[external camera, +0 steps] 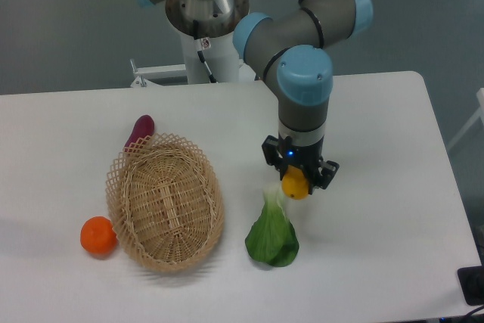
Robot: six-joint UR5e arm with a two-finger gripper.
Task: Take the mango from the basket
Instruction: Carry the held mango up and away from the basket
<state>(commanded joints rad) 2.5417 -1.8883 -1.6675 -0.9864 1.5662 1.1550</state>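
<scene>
Jaws pinch the mango [296,184]: from my remote seat I see the gripper [297,179] pointing straight down, its dark fingers closed against the sides of the yellow-orange fruit, only the lower part of which shows beneath them. The fruit hangs clear of the white table [378,149], above and just to the right of a leafy green vegetable [272,237] that lies on the tabletop, stalk end reaching up toward the fruit. I cannot tell whether the stalk tip and the fruit touch or merely overlap from this angle.

Which way the mango's long axis runs I cannot judge; the fingers hide too much, and what shows looks nearly round.

Well apart to the left sits the wicker basket [125,158], an oval whose long axis runs from upper left to lower right, with nothing visible inside it. A purple vegetable [141,131] leans at its far rim, outside or on the lattice edge, and a round orange fruit [98,235] rests on the table just beside its near-left rim.

So the relation that matters reads plainly: the fruit is already out of the basket, between the fingers, to the basket's right. By my reading the pick is essentially made; what I would watch next is the grip, since a smooth oval fruit held near its top could slip, and the greens directly below would take the fall.
</scene>
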